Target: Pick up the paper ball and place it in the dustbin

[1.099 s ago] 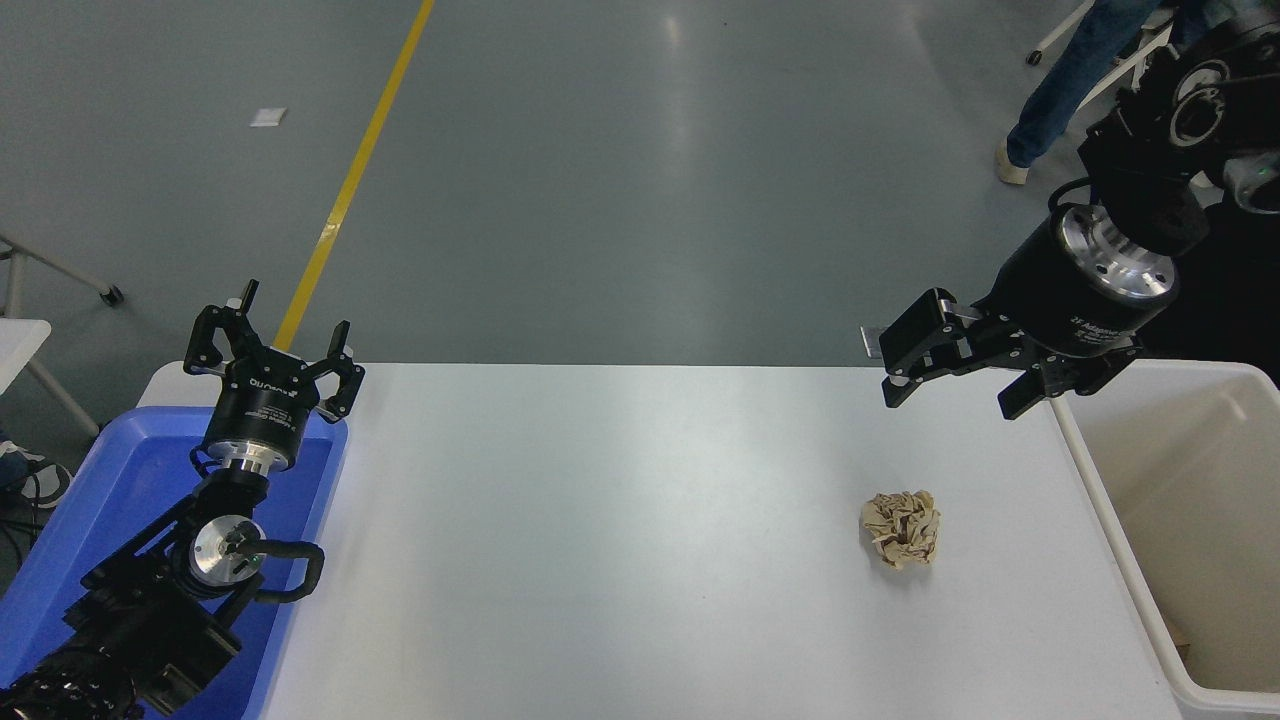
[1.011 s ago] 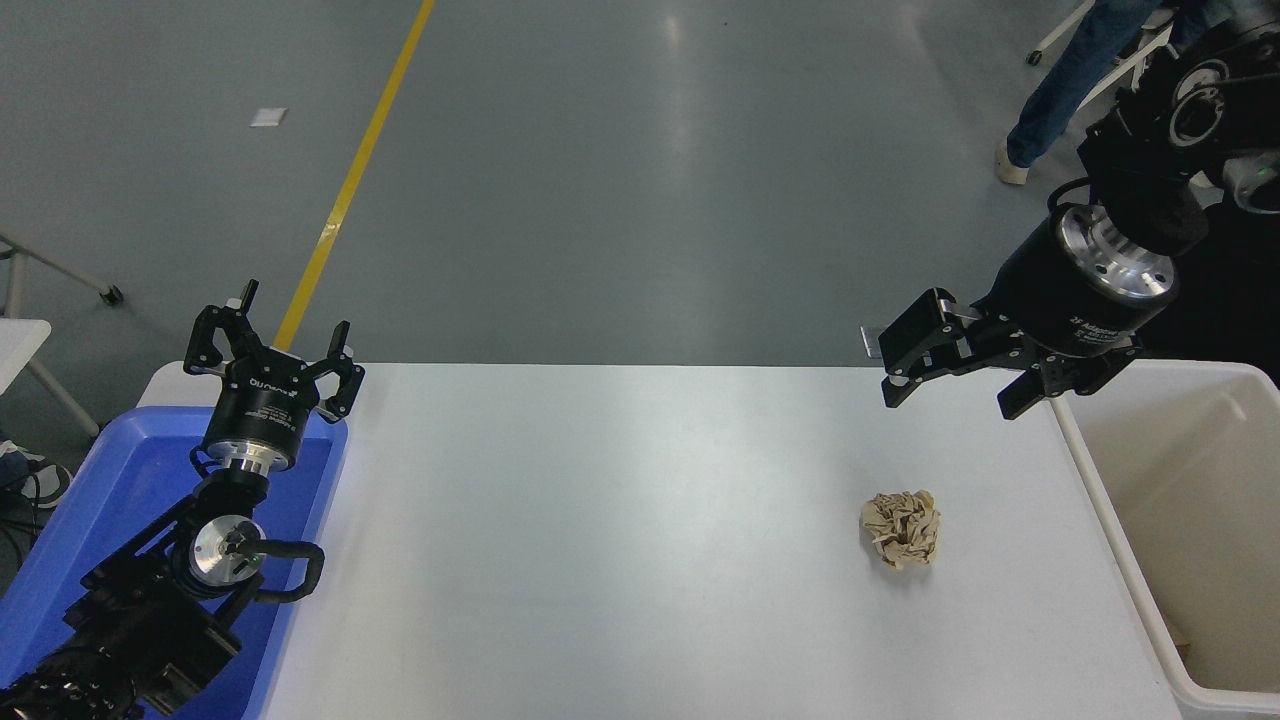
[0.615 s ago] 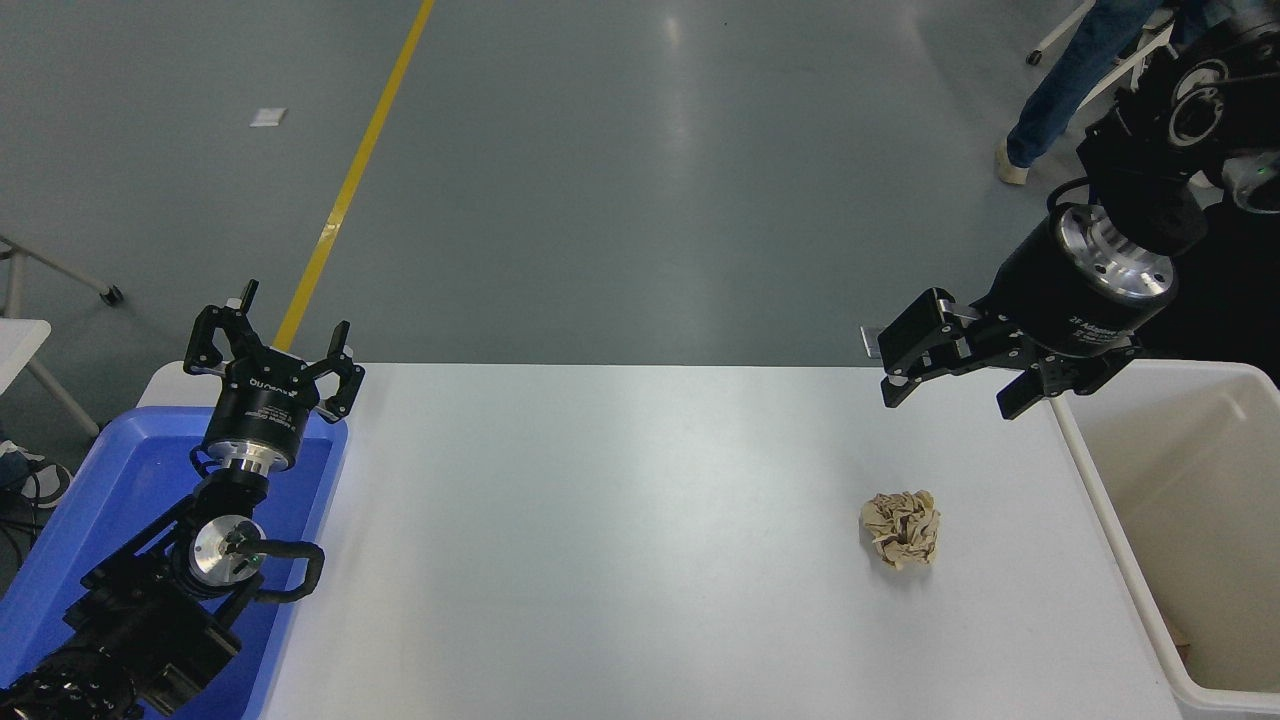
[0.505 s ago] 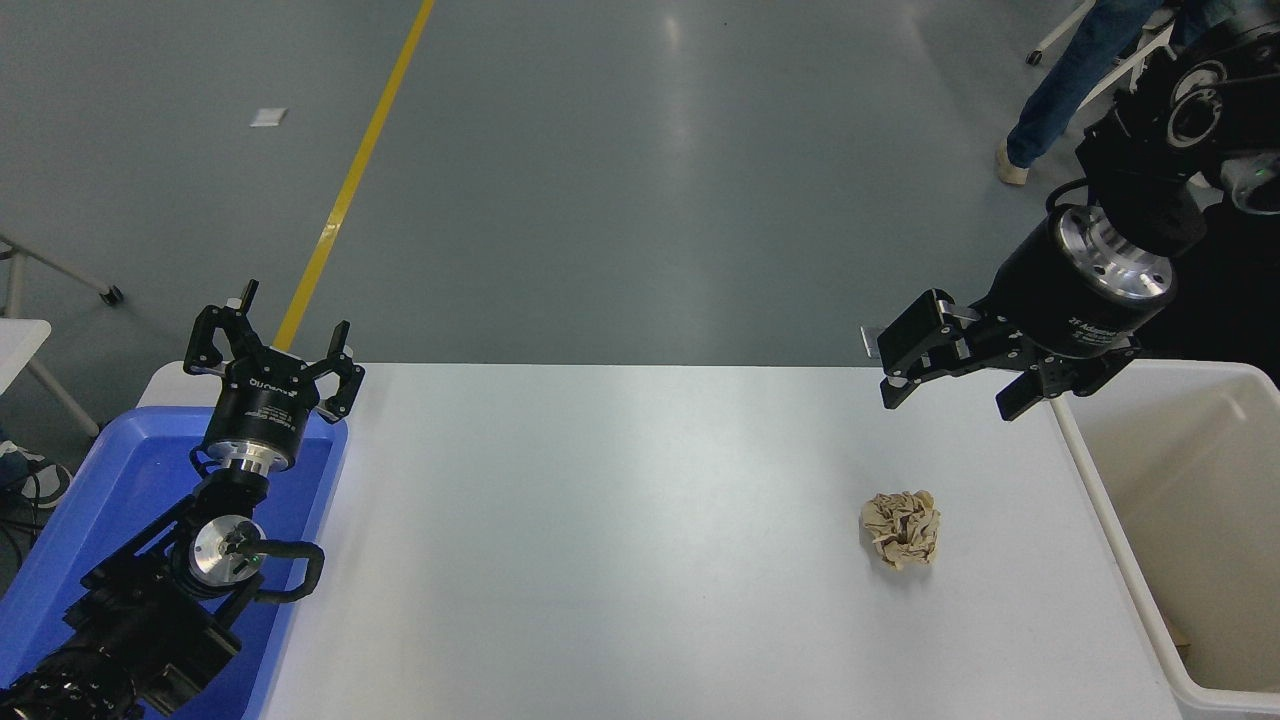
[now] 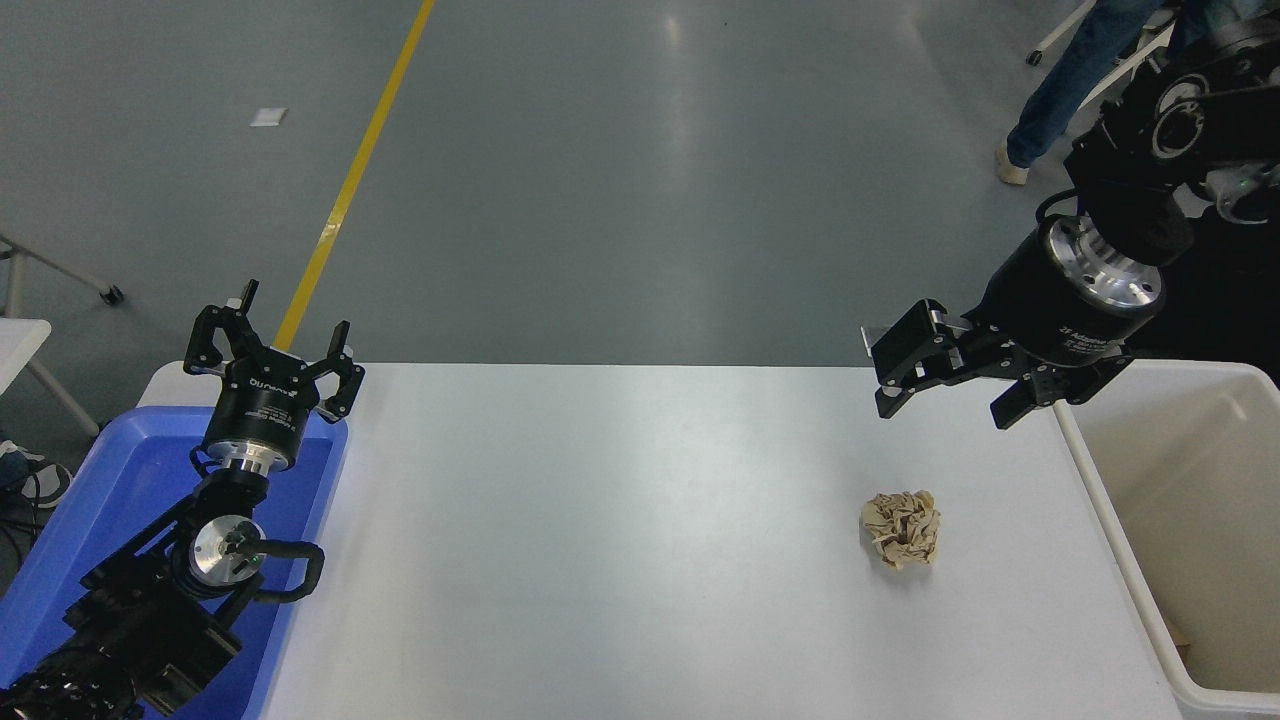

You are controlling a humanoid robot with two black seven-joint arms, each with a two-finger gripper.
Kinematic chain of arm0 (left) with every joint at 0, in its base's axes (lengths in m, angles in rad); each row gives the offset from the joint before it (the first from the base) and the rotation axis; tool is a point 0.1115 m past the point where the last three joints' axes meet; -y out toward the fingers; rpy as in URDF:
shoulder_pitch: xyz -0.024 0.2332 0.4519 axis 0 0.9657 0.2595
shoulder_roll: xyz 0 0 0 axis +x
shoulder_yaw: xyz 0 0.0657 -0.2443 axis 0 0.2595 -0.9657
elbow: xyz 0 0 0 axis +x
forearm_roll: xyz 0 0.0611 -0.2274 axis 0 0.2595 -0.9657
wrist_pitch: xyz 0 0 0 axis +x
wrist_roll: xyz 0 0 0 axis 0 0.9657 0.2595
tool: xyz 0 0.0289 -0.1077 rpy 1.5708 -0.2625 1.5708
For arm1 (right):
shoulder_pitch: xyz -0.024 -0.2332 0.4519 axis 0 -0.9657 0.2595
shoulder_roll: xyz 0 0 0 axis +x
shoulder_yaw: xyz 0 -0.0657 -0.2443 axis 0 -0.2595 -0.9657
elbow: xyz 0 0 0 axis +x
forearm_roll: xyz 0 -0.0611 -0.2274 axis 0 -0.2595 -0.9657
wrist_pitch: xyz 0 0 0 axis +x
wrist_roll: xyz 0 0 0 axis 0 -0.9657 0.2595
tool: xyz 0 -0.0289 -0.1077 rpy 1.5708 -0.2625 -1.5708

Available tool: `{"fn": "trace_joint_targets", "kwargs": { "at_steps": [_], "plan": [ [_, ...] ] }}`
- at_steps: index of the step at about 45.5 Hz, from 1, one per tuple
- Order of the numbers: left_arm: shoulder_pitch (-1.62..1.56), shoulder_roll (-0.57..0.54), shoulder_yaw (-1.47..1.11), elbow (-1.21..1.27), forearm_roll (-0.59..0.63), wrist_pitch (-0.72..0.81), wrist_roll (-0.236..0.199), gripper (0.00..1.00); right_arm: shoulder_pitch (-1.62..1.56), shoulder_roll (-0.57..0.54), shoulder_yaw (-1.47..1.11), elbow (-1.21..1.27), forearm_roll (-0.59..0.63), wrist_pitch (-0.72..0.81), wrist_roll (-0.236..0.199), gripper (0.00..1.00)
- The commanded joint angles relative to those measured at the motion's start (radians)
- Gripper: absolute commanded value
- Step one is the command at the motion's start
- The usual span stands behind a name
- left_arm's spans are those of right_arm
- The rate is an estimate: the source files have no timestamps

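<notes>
Paper ball [image 5: 901, 542] lies alone on the white surface [image 5: 620, 540], toward its right side and near the cream-white dustbin [image 5: 1105, 505] at the right edge. Right gripper [image 5: 945, 392] hangs above the surface's far edge, beyond the ball and apart from it, fingers spread wide. Left gripper [image 5: 272, 345] is parked over the blue tray [image 5: 90, 500], fingers apart.

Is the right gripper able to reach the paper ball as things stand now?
Probably yes. The right gripper hangs open above the table's far right, and the paper ball lies alone on bare table nearer the camera. Nothing stands between them; the dustbin is off to the side.
</notes>
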Motion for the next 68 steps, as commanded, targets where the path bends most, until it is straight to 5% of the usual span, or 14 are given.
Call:
{"fn": "trace_joint_targets", "kwargs": {
  "at_steps": [1, 60, 68],
  "plan": [
    [0.0, 0.0, 0.0, 0.0, 0.0, 0.0, 0.0, 0.98, -0.001, 0.007, 0.001, -0.001, -0.001, 0.0, 0.0, 1.0],
    [-0.002, 0.0, 0.0, -0.002, 0.0, 0.0, 0.002, 0.98, -0.097, 0.045, 0.016, -0.148, 0.128, 0.0, 0.003, 1.0],
    [-0.002, 0.0, 0.0, 0.0, 0.0, 0.0, 0.002, 0.98, -0.257, 0.127, 0.027, -0.234, 0.12, -0.05, 0.003, 1.0]
  ]
}}
